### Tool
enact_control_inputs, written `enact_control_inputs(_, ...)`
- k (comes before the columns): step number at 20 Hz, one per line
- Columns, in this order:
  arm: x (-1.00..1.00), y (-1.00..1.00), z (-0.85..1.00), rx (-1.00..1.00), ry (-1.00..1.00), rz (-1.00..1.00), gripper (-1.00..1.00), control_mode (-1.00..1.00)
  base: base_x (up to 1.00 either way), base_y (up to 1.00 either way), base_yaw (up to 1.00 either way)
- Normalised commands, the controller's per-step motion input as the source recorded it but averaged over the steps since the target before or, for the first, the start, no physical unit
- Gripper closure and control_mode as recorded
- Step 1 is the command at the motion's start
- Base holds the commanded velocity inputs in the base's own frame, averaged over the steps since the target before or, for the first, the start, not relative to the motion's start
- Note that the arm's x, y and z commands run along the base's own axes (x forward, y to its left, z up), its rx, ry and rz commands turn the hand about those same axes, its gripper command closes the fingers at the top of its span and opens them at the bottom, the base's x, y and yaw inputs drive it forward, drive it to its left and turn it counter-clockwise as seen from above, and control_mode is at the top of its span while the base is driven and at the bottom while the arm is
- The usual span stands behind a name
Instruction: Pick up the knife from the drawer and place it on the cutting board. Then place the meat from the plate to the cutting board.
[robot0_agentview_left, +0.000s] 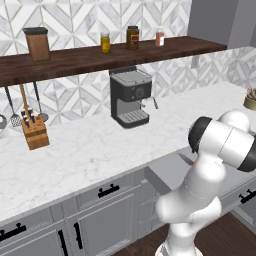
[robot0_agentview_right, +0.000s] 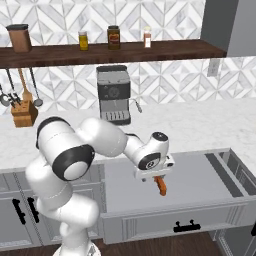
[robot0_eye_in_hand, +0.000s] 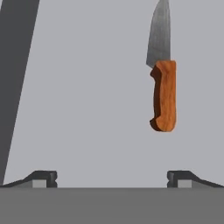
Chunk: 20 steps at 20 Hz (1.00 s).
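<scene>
Knife (robot0_eye_in_hand: 164, 94) orange-handled, grey-bladed; drawer (robot0_eye_in_hand: 87, 109) plain grey

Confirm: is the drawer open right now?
Open. The drawer is pulled out from the cabinets, its grey inside exposed, with the knife lying flat on its floor below the tool.

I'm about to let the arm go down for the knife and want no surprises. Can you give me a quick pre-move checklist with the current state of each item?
1. Drawer pulled open: ok.
2. Knife lying flat on the drawer floor, nothing on it: ok.
3. Gripper open and empty: ok.
4. Knife centred between the fingertips: not ok, it sits toward the right tip in the hand view.
5. Handle reachable: ok, the orange handle points toward the gripper.
6. Cutting board ready to receive: cannot tell.
</scene>
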Motion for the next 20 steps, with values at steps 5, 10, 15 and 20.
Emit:
enact_control_inputs(5, 0.21, -0.11, -0.1, 0.0, 0.01, 0.0, -1.0, -1.0, 0.0, 0.0, 0.0)
enact_control_inputs(10, 0.23, -0.06, -0.18, 0.01, 0.06, 0.0, -1.0, -1.0, 0.0, 0.0, 0.0)
enact_control_inputs(15, 0.07, -0.07, -0.24, 0.04, 0.03, 0.0, -1.0, -1.0, 0.0, 0.0, 0.0)
enact_control_inputs(20, 0.05, -0.07, -0.26, 0.04, 0.02, 0.0, -1.0, -1.0, 0.0, 0.0, 0.0)
